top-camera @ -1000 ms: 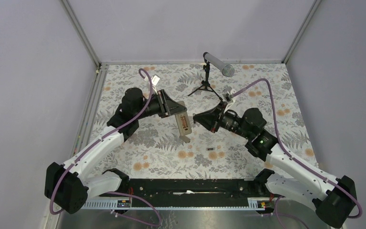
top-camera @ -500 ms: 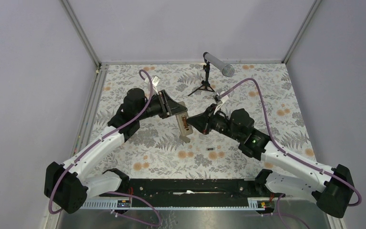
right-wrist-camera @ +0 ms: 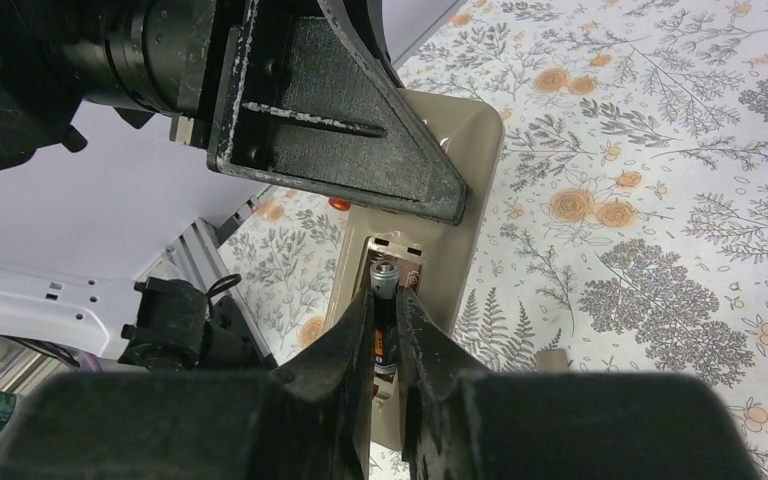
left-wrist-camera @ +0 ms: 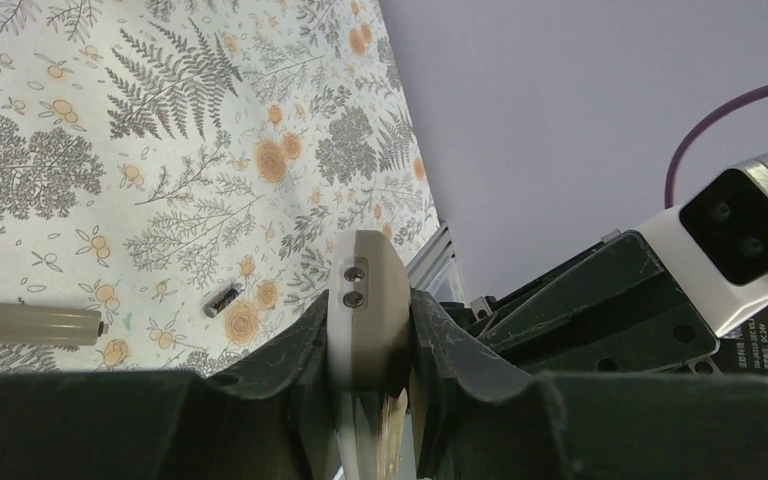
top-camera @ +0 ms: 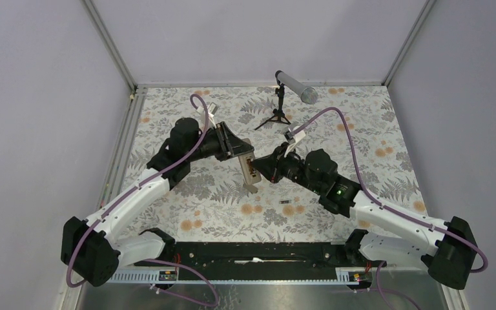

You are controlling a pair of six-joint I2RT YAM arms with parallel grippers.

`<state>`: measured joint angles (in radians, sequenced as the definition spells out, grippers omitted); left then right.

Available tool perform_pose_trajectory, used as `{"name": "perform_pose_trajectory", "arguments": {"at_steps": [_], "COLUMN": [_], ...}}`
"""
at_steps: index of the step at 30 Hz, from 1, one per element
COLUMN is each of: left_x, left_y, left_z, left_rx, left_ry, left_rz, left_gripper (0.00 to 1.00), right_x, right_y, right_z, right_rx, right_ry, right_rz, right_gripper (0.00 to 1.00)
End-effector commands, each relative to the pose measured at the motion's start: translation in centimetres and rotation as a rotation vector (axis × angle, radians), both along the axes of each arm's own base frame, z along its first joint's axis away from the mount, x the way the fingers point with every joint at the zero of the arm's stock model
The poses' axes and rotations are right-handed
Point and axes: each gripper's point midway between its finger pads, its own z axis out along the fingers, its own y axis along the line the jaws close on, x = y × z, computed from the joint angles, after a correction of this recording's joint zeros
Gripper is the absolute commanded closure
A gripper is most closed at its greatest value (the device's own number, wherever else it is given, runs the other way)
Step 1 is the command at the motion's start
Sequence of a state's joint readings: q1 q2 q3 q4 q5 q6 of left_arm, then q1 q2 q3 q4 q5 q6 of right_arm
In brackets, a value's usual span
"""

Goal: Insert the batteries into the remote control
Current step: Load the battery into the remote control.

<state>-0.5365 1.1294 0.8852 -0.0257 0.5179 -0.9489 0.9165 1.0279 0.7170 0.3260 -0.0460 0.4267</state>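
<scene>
Your left fingers [left-wrist-camera: 285, 365] pinch the remote control [right-wrist-camera: 470, 150] by its front and back faces, held off the table [top-camera: 368, 129] with its beige back toward the right arm. Your right fingers [right-wrist-camera: 340, 350] pinch one battery [right-wrist-camera: 384, 285]. Its long axis runs along the remote's length, and its metallic tip is at the open battery bay [right-wrist-camera: 415, 255]. Judgement: press it sideways into the bay to seat it. The fingers hide the rest of the bay. The second battery [top-camera: 287, 202] lies on the table, nearer your right arm. The cover [left-wrist-camera: 45, 325] also lies loose there.
</scene>
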Motion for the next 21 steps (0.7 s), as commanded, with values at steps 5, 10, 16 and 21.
{"name": "perform_pose_trajectory", "arguments": {"at_steps": [5,10,16,21], "left_x": [0.1,0.2,0.3,0.3], "left_y": [-0.5,-0.4,-0.6,-0.7], "left_z": [2.8,2.3,3.1,3.3], "left_rx": [-0.026,-0.006,-0.022,-0.026], "left_ry": [-0.051,-0.044,-0.033,-0.001], "left_rz": [-0.013,-0.012,-0.008,-0.007], "left_gripper": [1.00,1.00,1.00,1.00], "right_x": [1.3,1.0,0.8,0.1], "right_y": [-0.3,-0.5,0.0,0.4], "right_z": [2.3,3.2,1.3,-0.6], "right_rx": [0.025,0.063,0.011,-0.050], "right_ry": [-0.081,-0.095,-0.081,-0.103], "right_rz": [-0.074,-0.071,-0.035,0.028], "right_gripper": [0.88,0.88,0.88,0.86]}}
